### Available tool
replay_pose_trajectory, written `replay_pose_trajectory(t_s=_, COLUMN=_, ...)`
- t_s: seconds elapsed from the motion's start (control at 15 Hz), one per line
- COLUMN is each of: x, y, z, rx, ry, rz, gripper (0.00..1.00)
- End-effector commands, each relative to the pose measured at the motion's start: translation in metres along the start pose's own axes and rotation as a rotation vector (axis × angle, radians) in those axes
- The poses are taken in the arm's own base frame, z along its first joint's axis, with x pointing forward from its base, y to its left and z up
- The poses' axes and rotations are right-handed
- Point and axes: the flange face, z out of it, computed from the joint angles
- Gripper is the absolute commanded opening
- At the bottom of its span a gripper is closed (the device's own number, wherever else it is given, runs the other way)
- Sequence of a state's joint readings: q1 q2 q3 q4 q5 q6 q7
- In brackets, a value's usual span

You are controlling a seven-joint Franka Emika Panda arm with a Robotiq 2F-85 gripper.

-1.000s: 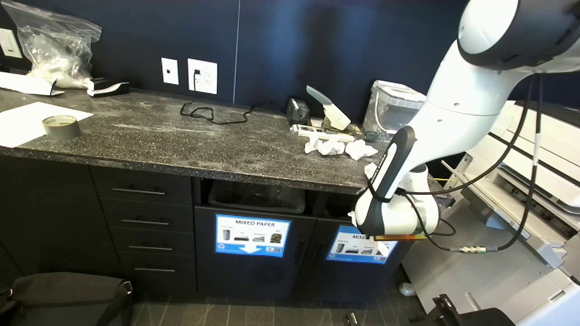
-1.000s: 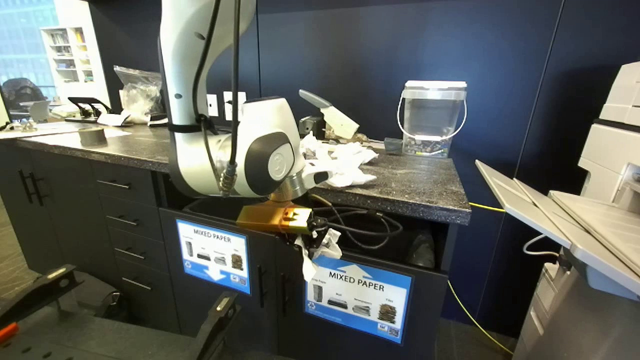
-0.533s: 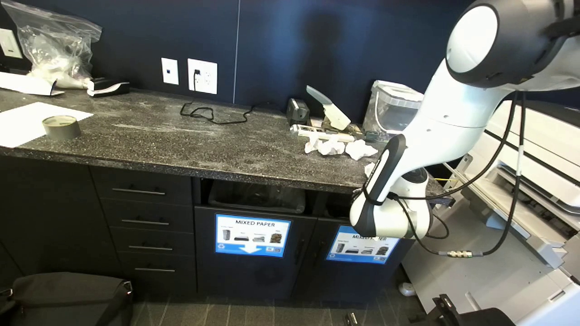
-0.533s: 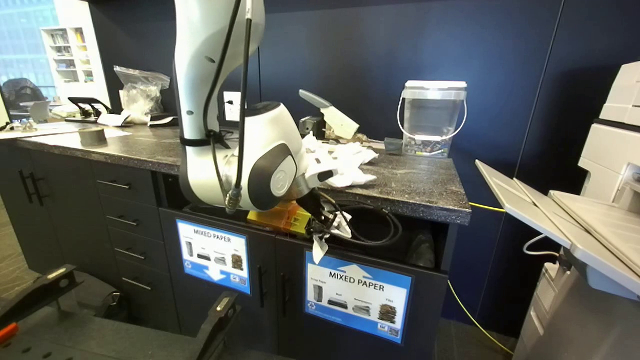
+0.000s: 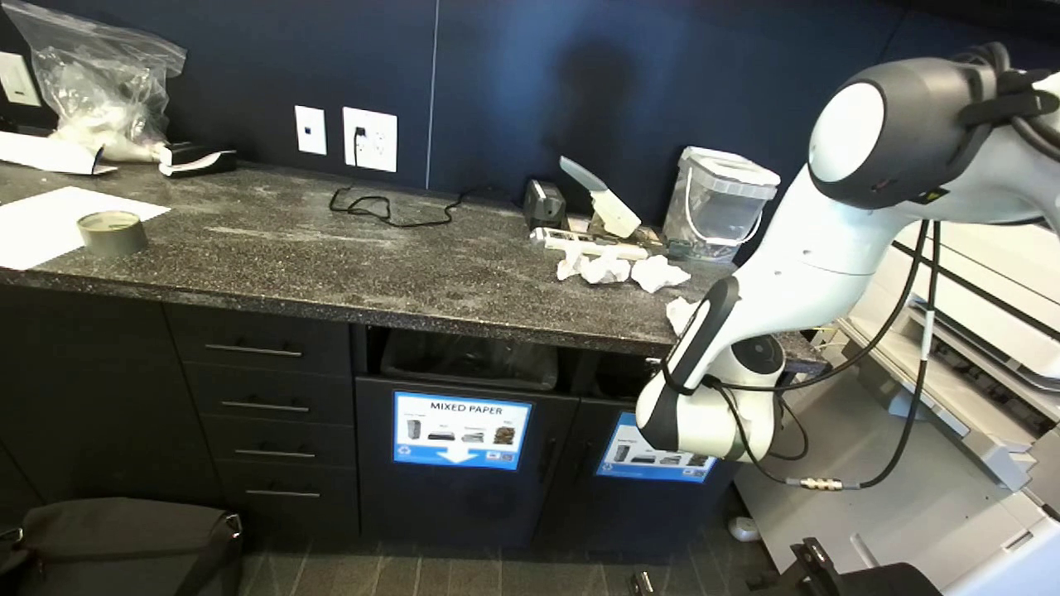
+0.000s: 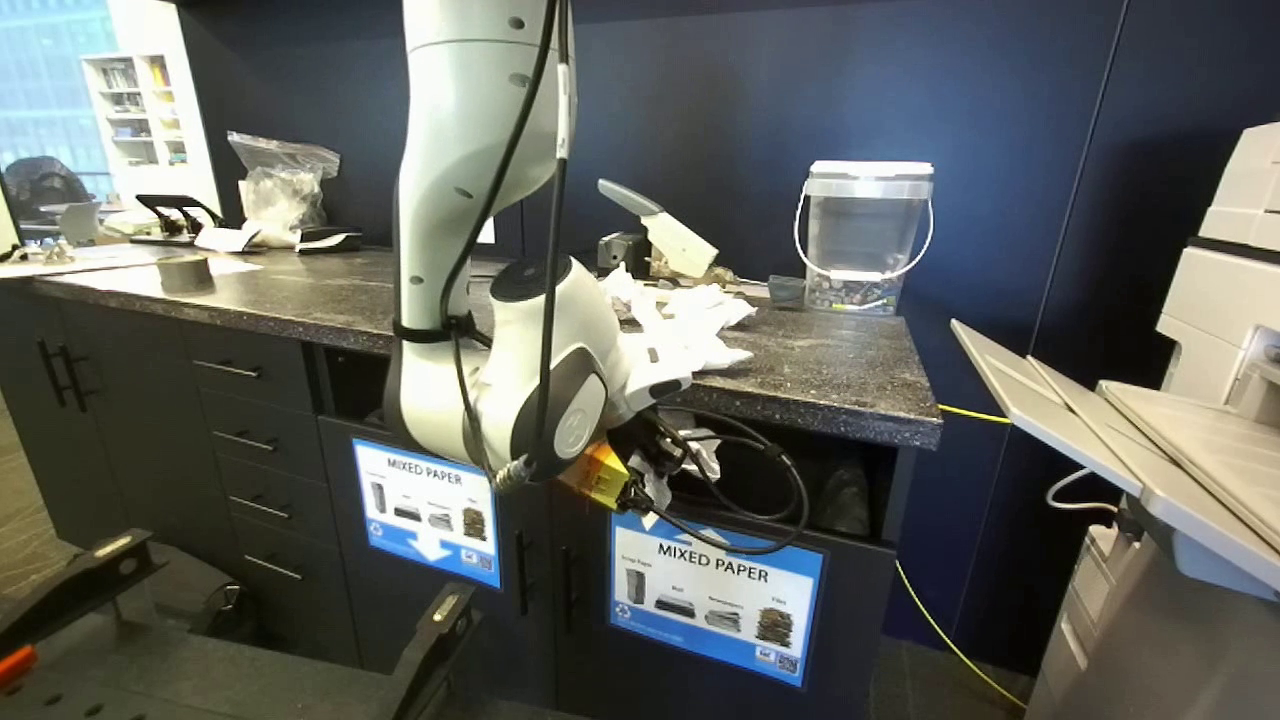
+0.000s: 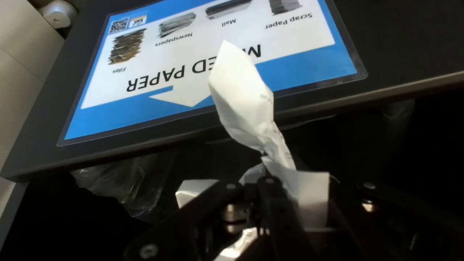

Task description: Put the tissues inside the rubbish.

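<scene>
White crumpled tissue (image 7: 241,99) is pinched in the nearly closed gripper (image 7: 251,186) at the bin slot (image 7: 362,141). In the wrist view its long end points outward across the door's top edge (image 7: 127,152), so tbh I'd go deeper before releasing. More tissues (image 5: 658,273) on the counter (image 5: 447,273).

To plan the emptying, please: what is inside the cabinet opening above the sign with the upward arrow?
In the wrist view, translucent plastic shows just inside. The claw and the crumpled tissue it grips cover part; deeper down, it is too dark to tell.
</scene>
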State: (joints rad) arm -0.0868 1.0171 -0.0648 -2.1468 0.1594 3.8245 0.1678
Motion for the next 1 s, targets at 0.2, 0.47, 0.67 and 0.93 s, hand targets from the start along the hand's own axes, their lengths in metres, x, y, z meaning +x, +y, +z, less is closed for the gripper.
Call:
replay_pose_trajectory(t_s=0.2, x=0.008, y=0.013, z=0.037, rx=0.11, ry=0.164, rz=0.083, gripper=0.13)
replay_pose_trajectory(t_s=0.47, x=0.007, y=0.019, z=0.057, rx=0.186, ry=0.233, rz=0.051, gripper=0.12)
replay_pose_trajectory(t_s=0.67, x=0.008, y=0.018, z=0.077, rx=0.233, ry=0.261, rz=-0.012, gripper=0.12)
replay_pose_trajectory(t_s=0.93, x=0.01, y=0.014, z=0.098, rx=0.269, ry=0.284, rz=-0.071, gripper=0.12)
